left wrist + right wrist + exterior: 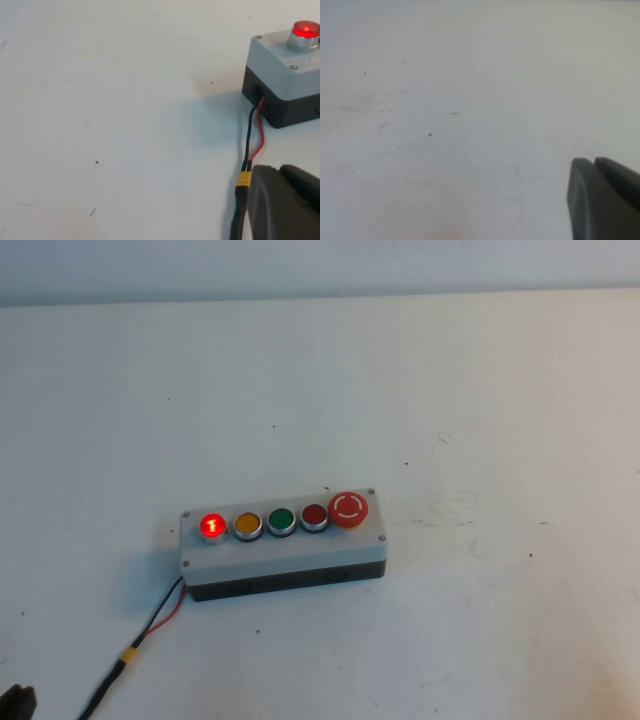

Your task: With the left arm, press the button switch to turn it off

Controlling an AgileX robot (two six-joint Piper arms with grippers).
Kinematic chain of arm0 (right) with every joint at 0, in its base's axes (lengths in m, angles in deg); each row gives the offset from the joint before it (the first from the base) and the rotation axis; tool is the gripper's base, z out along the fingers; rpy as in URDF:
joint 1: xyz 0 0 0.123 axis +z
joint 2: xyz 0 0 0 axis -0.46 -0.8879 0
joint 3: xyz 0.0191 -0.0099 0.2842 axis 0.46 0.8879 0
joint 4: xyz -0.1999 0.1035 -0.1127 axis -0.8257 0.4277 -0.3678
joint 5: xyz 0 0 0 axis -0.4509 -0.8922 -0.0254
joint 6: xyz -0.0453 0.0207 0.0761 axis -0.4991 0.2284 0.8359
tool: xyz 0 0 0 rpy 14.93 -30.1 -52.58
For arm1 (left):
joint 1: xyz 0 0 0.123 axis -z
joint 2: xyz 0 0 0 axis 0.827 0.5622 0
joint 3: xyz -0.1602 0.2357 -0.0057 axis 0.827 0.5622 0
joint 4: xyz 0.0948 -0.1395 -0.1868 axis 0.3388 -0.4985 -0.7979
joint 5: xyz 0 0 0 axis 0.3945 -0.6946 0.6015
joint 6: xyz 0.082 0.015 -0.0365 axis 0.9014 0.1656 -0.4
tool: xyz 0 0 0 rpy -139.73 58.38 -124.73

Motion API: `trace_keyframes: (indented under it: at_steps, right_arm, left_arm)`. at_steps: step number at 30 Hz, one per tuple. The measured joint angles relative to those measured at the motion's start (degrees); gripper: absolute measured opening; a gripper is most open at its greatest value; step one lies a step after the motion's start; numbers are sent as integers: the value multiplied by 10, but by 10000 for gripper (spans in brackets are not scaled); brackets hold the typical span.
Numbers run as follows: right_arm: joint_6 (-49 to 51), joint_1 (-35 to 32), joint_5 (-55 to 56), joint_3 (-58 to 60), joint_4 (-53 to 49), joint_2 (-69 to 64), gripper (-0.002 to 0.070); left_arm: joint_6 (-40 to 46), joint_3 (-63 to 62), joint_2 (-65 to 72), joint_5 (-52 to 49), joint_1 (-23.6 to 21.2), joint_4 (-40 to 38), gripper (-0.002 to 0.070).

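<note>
The left tool [18, 702] shows only as a dark tip at the near left corner of the table [480, 380], low and well apart from the switch box; its wrist view shows the two dark fingers [272, 200] lying together, apparently pressed closed and pinching nothing. A black-and-red cable [150, 625] with a yellow band runs from that corner up to the left end of the switch box [283, 552], a grey-topped, black-based housing that sits toward the near side of the table, slightly left of its middle. Along its top, left to right, stand a lit red button [212, 526], a yellow button [248, 524], a green button [281, 520], a dark red button [314, 516] and a large red mushroom stop [348, 508]. The lit red button, nearest the left tool, is judged to be the one to switch off. The box looks rigid and fairly light, so an off-centre or slanted push may tip or slide it on the smooth table; contact is best made squarely on the flat cap of the lit button, pressing straight down, with no grasp needed. The right tool [605, 200] does not appear in the high view; its wrist view shows closed fingers over bare table, apparently parked.
</note>
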Motion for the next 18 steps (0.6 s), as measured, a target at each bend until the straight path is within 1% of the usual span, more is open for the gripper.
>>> trace_keyframes:
  at_steps: [14, 16, 18]
  right_arm:
    - [0, 0, 0, 0, 0, 0, -16]
    - [0, 0, 0, 0, 0, 0, -16]
    - [0, 0, 0, 0, 0, 0, -16]
  left_arm:
    - [-3, 0, 0, 6, 0, -1, -2]
    - [-20, 0, 0, 25, 0, -17, -2]
    - [-44, 0, 0, 54, 0, -49, -2]
